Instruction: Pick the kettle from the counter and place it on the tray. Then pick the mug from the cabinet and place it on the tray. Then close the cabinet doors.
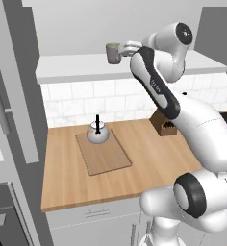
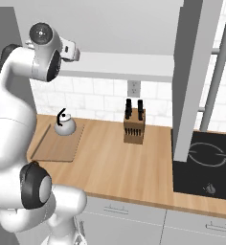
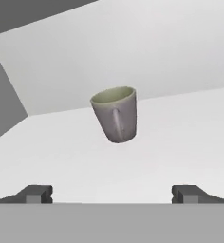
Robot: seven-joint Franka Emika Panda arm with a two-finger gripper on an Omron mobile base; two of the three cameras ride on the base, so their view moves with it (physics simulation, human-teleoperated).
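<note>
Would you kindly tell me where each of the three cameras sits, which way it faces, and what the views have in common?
Left base view: behind the arm's left, facing the counter; kettle on tray, arm rising lower right toward the mug.
Right base view: behind its right, facing the counter with the knife block and cooktop; arm at left.
Hand view: on the hand, open, facing the mug on the white cabinet shelf.
Both base views share kettle and tray.

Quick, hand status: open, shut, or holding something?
Hand: open, holding nothing; the mug stands ahead of its fingertips on the cabinet shelf.
</note>
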